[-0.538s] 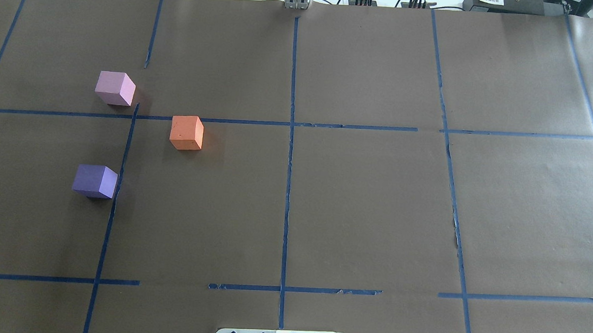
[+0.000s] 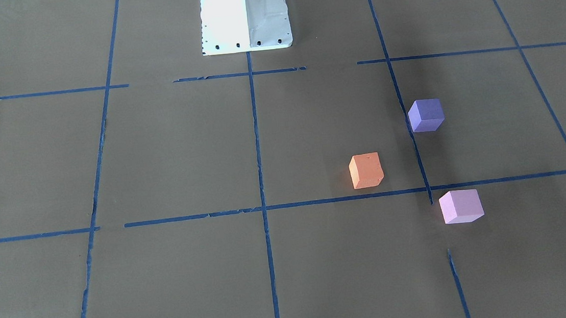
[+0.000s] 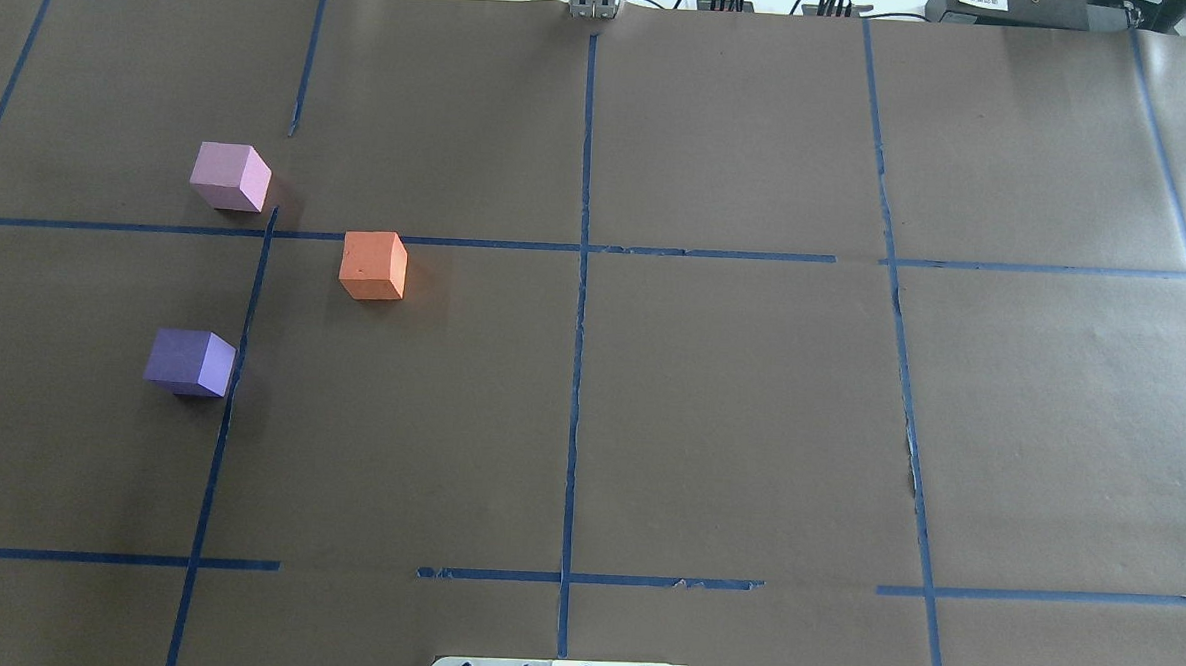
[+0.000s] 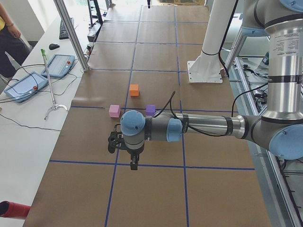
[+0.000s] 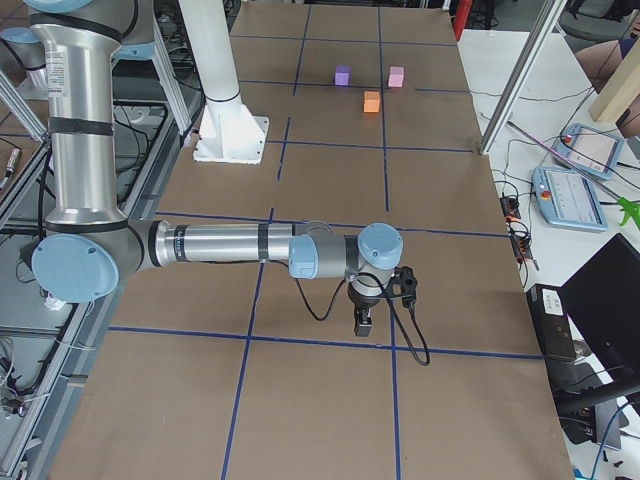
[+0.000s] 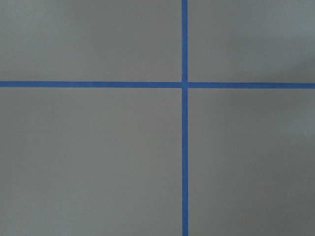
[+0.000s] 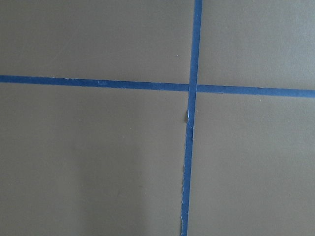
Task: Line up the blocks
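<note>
Three foam cubes sit apart on the brown paper on the robot's left half of the table. In the overhead view the pale pink block (image 3: 229,177) is farthest back, the orange block (image 3: 373,264) is right of it, and the dark purple block (image 3: 190,361) is nearest the robot. The front view shows the same purple (image 2: 426,114), orange (image 2: 366,170) and pink (image 2: 461,206) blocks. My left gripper (image 4: 134,163) hangs over the table's left end, well short of the blocks. My right gripper (image 5: 362,322) hangs over the right half of the table. I cannot tell whether either is open or shut.
Blue tape lines (image 3: 581,272) divide the paper into a grid. The white robot base (image 2: 244,13) stands at the table's near edge. Teach pendants (image 4: 57,66) and cables lie on the operators' bench; a person (image 4: 9,33) stands beside it.
</note>
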